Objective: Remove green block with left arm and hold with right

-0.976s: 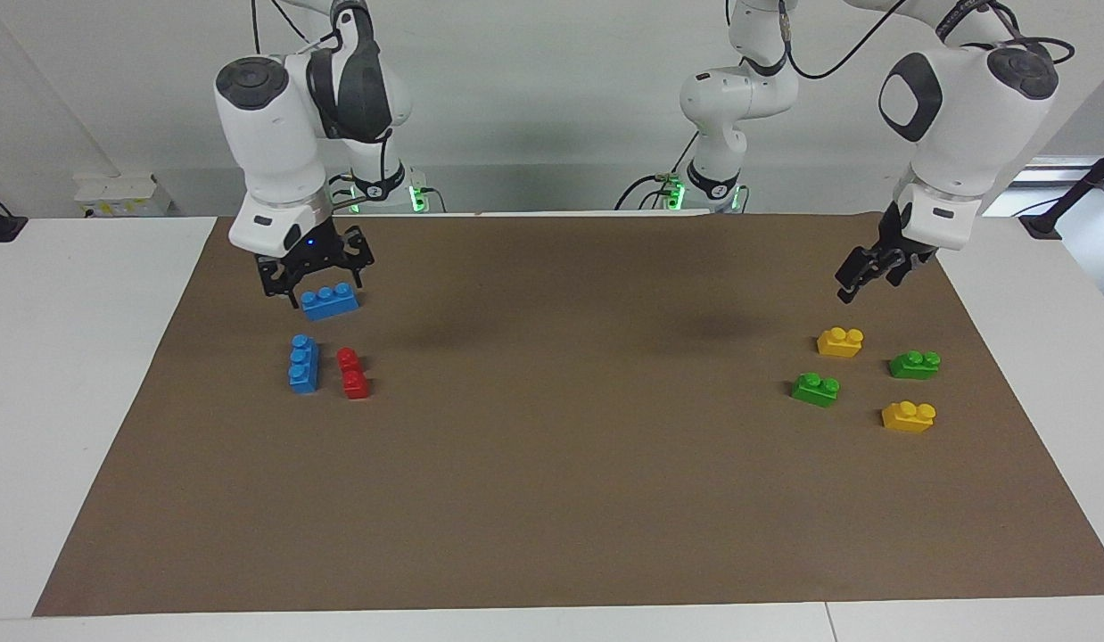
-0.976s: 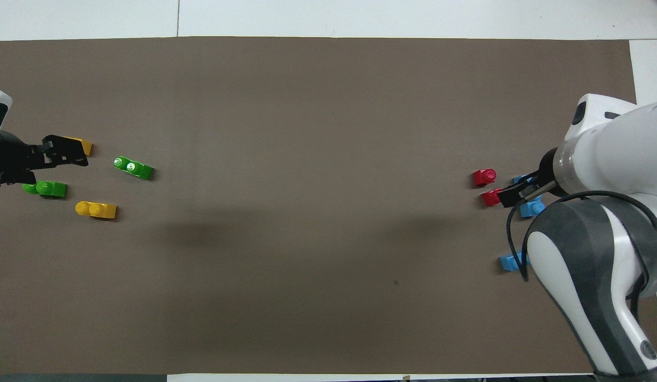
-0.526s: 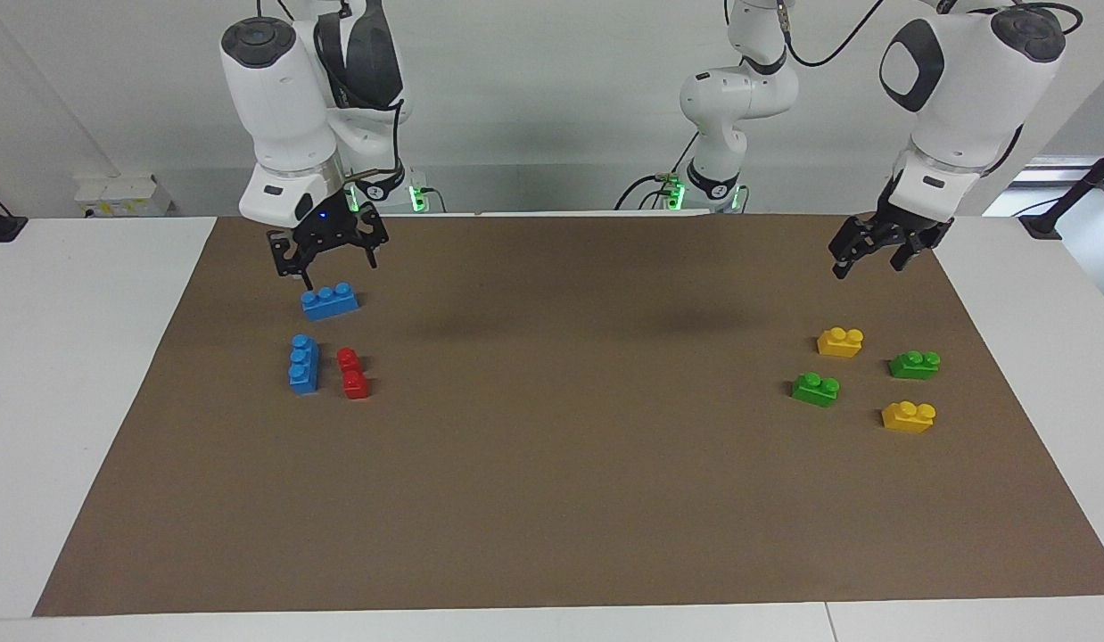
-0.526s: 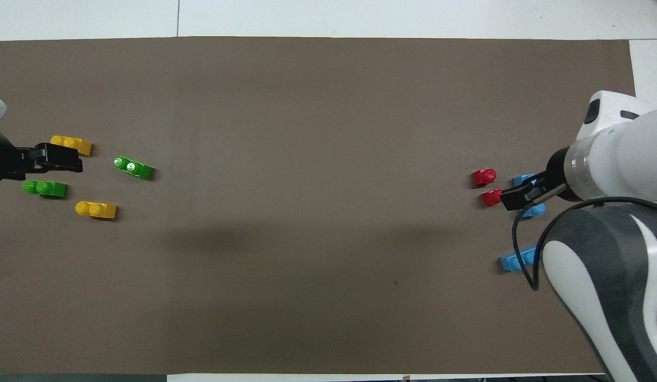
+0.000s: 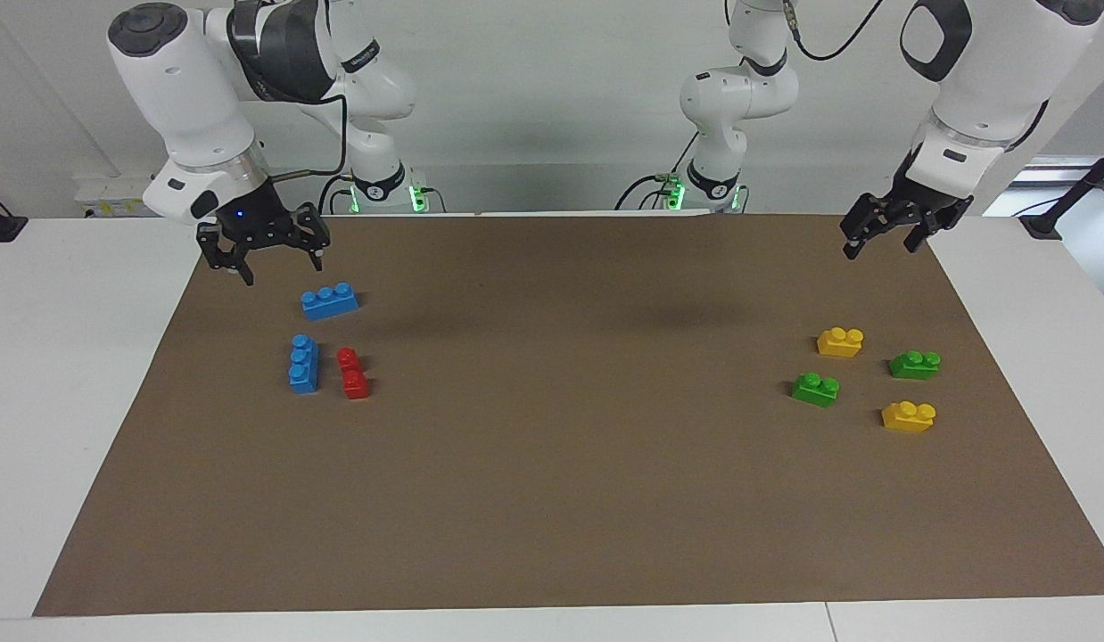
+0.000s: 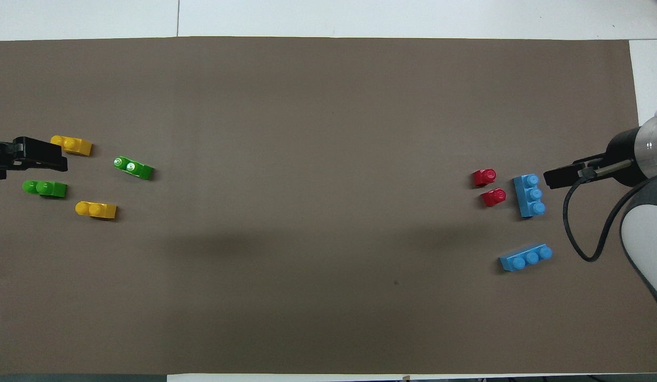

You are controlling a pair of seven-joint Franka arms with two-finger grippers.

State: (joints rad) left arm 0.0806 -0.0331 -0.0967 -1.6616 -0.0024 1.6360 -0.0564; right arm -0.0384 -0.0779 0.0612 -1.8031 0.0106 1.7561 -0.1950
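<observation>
Two green blocks lie flat on the brown mat at the left arm's end. One green block (image 5: 816, 389) (image 6: 134, 167) is toward the table's middle; the other (image 5: 915, 364) (image 6: 44, 188) is toward the mat's end edge. My left gripper (image 5: 880, 245) (image 6: 39, 159) hangs open and empty, raised over the mat's edge at that end and touching no brick. At the right arm's end my right gripper (image 5: 283, 267) (image 6: 559, 178), with its blue light on, hangs open and empty over the mat's edge.
Two yellow bricks (image 5: 840, 341) (image 5: 909, 416) lie among the green ones. At the right arm's end lie two blue three-stud bricks (image 5: 330, 301) (image 5: 303, 363) and a red pair (image 5: 352, 373). The brown mat (image 5: 561, 446) covers the table.
Both grippers have risen and swung outward toward their own ends of the table. The right gripper left its spot over the blue brick. No brick has moved.
</observation>
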